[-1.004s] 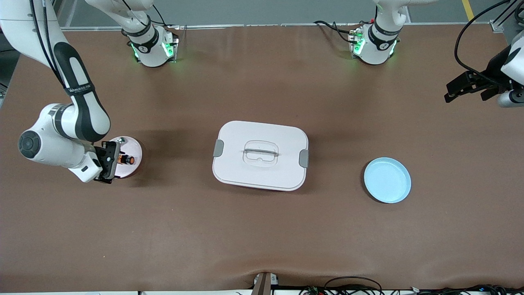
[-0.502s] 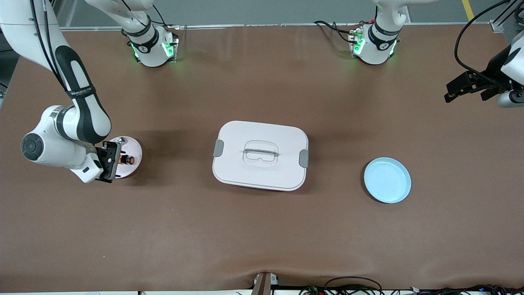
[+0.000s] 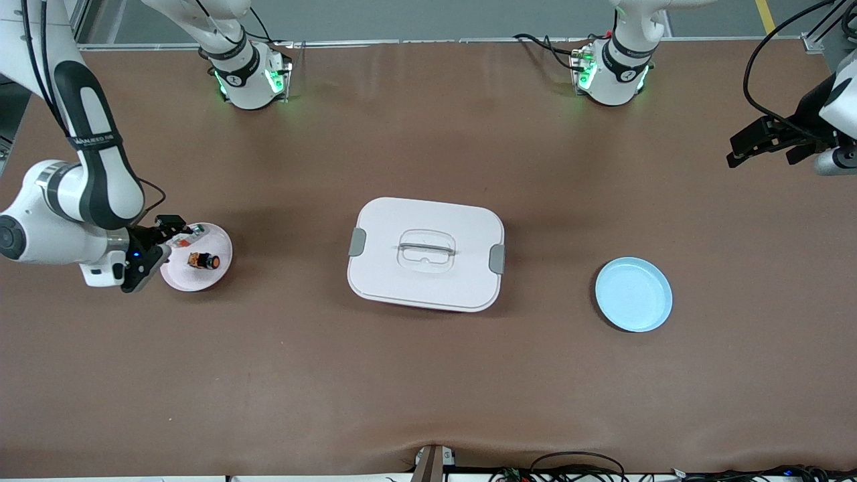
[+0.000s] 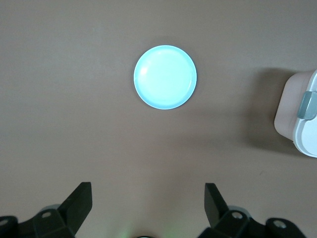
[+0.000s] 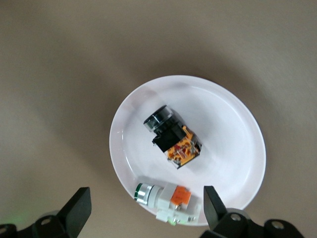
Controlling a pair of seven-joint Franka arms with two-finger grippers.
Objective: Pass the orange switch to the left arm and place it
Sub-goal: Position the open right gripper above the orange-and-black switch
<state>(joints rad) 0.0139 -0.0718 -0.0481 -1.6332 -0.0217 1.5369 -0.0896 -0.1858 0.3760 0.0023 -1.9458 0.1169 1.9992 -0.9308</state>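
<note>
Blue plate (image 3: 633, 294): nearest the front camera, toward the left arm's end of the table, bare; the left wrist view has it well clear of the gripper tips.
Box (image 3: 426, 253): mid-table, lid on, grey clips at both short ends, clear handle recessed in the lid; only its corner with one clip shows in the left wrist view (image 4: 301, 115).
White plate (image 3: 213, 271): toward the right arm's end, about level with the box.
Switch (image 3: 203, 260): lies on its side near the middle of the white plate, black cap, orange-brown body (image 5: 174, 143); nothing touches it.
Second part (image 5: 163, 196): white with a green ring and an orange bit, on the same plate near its rim, apart from the switch.
Right gripper (image 3: 173, 231): over the plate's edge on the right arm's side, fingers spread wide, holding nothing; in the right wrist view the left tip is off the plate and the right tip overlaps its lower part.
Left gripper (image 3: 763, 142): up over the left arm's end of the table, waiting, fingers spread wide and empty.
Writing: small lettering on the right arm's black band, too small to read.
Change: the right arm has pulled back toward its table end and turned its wrist, so the switch now shows unobstructed; left arm, box and both plates are unmoved.
</note>
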